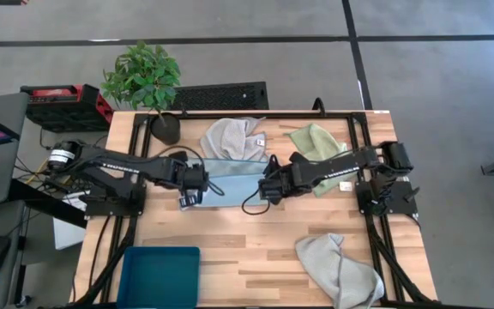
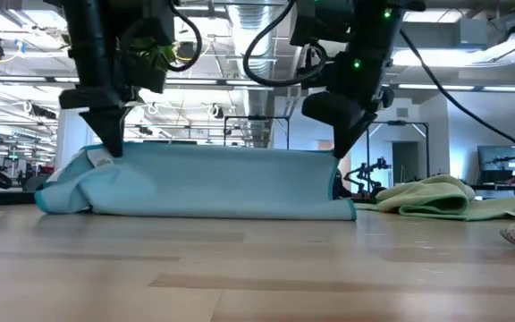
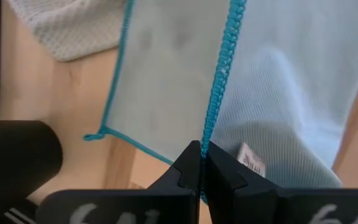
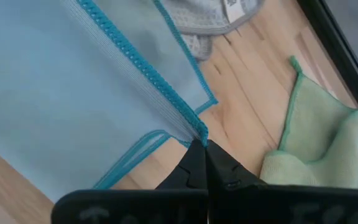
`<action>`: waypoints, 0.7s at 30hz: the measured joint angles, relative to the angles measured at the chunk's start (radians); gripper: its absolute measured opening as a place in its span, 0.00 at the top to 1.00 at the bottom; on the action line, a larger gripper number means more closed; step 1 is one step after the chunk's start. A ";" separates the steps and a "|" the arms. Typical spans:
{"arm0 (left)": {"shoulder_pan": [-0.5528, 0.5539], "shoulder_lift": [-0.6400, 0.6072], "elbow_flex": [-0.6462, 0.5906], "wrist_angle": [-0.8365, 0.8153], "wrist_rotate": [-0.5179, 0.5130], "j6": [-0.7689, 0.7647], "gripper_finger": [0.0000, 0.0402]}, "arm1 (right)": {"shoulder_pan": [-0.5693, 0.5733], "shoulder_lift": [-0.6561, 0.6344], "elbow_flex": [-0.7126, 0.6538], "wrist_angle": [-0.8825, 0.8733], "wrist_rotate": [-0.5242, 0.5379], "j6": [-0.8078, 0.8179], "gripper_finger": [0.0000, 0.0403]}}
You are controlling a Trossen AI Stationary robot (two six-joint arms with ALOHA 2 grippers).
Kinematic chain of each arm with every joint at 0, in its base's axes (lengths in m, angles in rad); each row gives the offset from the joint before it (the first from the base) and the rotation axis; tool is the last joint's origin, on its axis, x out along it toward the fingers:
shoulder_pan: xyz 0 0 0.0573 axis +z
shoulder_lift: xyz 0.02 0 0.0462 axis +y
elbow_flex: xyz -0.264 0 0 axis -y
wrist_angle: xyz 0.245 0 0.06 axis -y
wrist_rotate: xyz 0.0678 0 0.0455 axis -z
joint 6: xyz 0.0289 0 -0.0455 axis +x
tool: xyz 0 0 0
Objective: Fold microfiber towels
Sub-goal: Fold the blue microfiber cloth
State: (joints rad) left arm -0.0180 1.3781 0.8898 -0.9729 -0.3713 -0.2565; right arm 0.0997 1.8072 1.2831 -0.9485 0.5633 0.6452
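The left gripper [image 3: 201, 163] pinches one stitched edge of the soft light blue microfiber towel [image 1: 230, 176] at mid-table; the right gripper [image 4: 202, 151] clamps its opposite corner, the cloth folded between them; a pale grey tagged towel [image 1: 232, 137] lies just behind; the light green towel [image 1: 316, 142] lies rightward.

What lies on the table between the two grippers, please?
The light blue towel spans the whole gap in the high view: the left gripper and the right gripper each pinch one end of its edge.
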 joint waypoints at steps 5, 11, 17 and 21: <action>0.053 0.000 0.000 0.013 -0.004 0.038 1.00 | -0.022 0.000 0.000 0.000 0.005 -0.001 0.99; 0.097 0.000 0.000 0.061 -0.005 0.105 1.00 | -0.043 0.000 0.000 -0.005 0.007 -0.002 0.99; 0.125 0.000 0.000 0.093 -0.008 0.117 1.00 | -0.055 0.000 0.000 -0.003 0.007 -0.001 0.95; 0.151 0.000 0.000 0.114 -0.010 0.125 0.99 | -0.066 0.000 0.000 -0.003 0.007 -0.001 0.88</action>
State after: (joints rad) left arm 0.1331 1.3781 0.8898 -0.8586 -0.3813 -0.1318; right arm 0.0333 1.8072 1.2835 -0.9512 0.5706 0.6441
